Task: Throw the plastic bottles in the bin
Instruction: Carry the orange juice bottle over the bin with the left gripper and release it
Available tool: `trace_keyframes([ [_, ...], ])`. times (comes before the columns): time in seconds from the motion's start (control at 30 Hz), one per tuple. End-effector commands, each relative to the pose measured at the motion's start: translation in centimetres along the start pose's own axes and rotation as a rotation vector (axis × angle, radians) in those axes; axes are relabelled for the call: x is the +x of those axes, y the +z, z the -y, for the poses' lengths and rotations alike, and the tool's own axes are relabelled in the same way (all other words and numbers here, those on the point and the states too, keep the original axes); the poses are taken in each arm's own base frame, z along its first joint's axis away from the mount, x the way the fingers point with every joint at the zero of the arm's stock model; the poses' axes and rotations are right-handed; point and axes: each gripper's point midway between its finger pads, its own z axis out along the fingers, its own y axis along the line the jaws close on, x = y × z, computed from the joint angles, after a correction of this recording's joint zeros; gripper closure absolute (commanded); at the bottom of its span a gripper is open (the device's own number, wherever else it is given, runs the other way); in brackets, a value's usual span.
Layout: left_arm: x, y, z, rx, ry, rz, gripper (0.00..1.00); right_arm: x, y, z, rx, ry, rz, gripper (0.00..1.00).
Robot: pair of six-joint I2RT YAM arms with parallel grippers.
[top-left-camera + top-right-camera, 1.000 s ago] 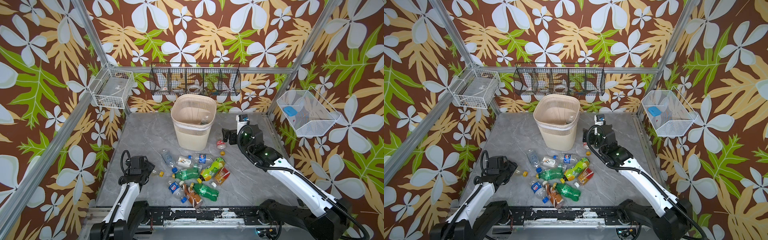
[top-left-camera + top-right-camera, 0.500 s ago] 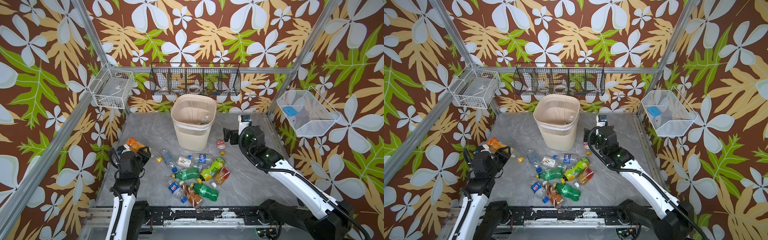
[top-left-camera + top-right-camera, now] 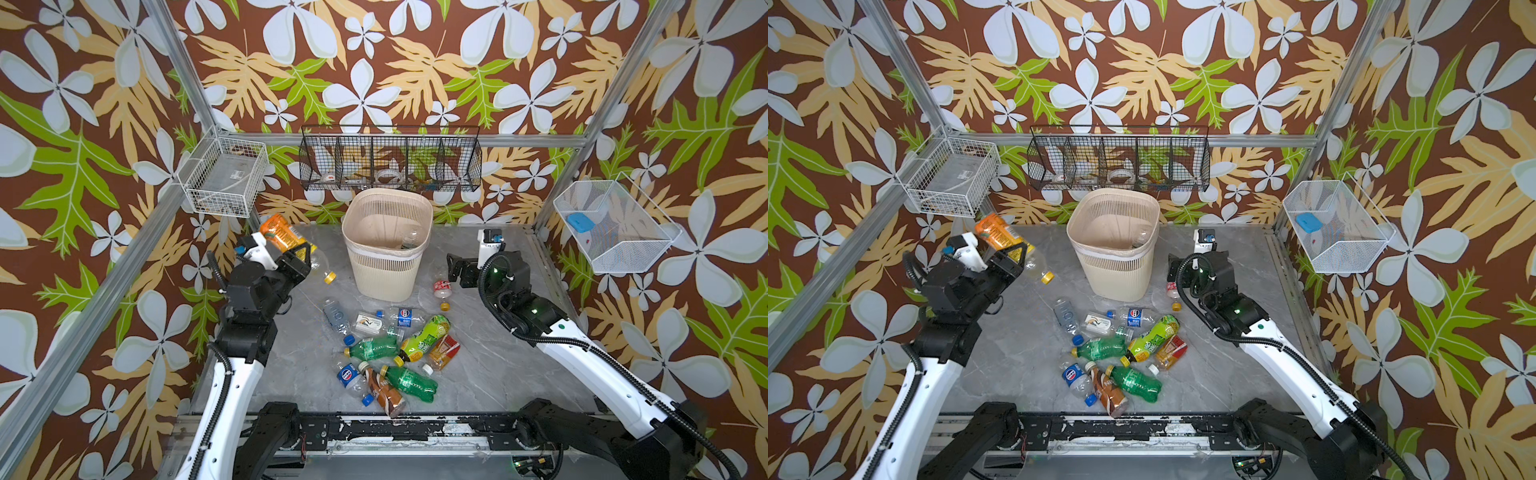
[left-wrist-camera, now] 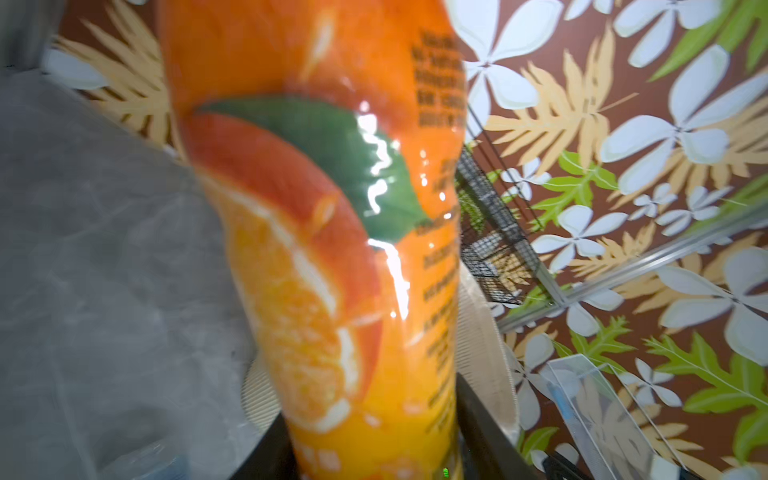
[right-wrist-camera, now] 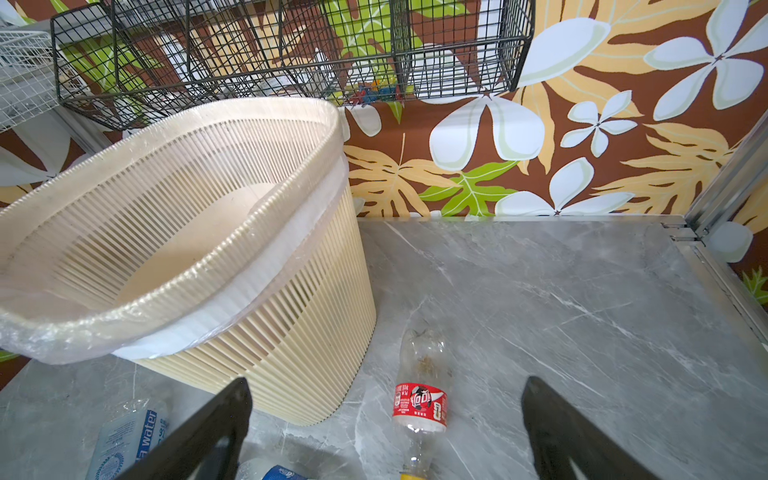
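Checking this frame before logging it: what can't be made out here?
- Left wrist view: the orange-label bottle fills the frame, blurred, hiding where the left gripper touches it.
- Both top views: walls of the bin hide its floor.
- Black wire rack: contents too small behind mesh.
- Right wrist view: edge cuts off the cap of the red-label bottle.
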Motion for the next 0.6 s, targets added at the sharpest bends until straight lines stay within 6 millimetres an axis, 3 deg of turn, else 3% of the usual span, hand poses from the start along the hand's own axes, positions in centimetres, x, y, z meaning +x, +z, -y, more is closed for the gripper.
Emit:
trace_keyframes([
  [0.0, -1.7, 2.7, 5.0, 0.104, 0.082, 0.045, 0.53, -1.1, -0.3, 0.1, 0.006, 0.023, 0.037, 0.01],
  [0.13, -1.3, 7.6, 10.3, 0.183, 0.155, 0.002, 0.53, -1.2, -0.8, 0.4, 0.018, 0.022, 0.040, 0.00],
  [0.23, 0.0, 11.9, 12.4, 0.210, 0.169, -0.054, 0.53, -1.2, -1.2, 0.8, 0.030, 0.022, 0.043, 0.00],
  [0.4, 3.6, 17.9, 12.6, 0.215, 0.141, -0.174, 0.54, -1.2, -1.8, 1.3, 0.049, 0.024, 0.046, 0.00],
  [0.57, 4.9, 19.6, 12.0, 0.200, 0.127, -0.206, 0.54, -1.3, -2.1, 1.5, 0.056, 0.022, 0.050, 0.00],
])
